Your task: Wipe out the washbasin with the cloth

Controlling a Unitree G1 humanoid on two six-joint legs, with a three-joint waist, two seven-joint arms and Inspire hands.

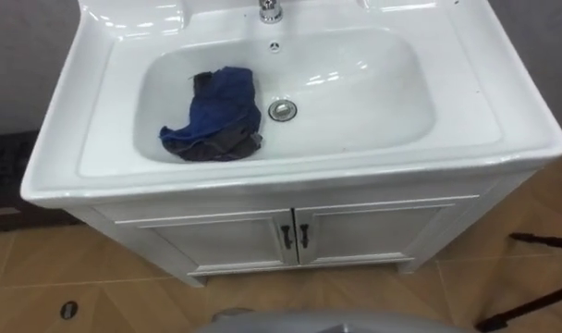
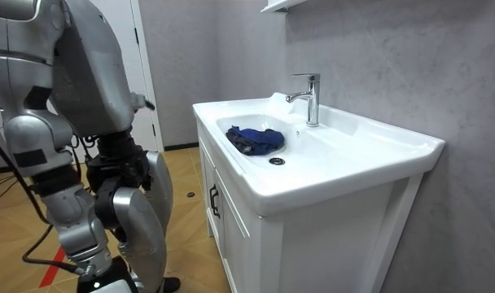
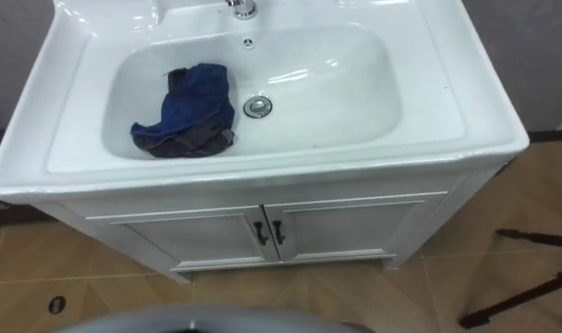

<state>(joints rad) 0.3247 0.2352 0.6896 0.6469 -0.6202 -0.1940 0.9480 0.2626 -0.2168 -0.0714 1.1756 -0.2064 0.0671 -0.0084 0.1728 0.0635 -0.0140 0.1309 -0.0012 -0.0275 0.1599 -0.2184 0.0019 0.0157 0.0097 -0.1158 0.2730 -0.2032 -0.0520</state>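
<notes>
Blue cloth (image 1: 213,116) bunched in the white basin (image 1: 373,102), just left of the drain (image 1: 282,110) (a grey patch along its near edge), faucet (image 2: 311,98) behind, cabinet doors (image 1: 295,236) below, robot standing before them, how either robot hand is set I cannot tell.

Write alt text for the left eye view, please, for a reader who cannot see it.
A crumpled blue cloth lies in a white basin, just left of the metal drain. Below the basin is a white cabinet with two closed doors and dark handles, on a brown floor.
</notes>
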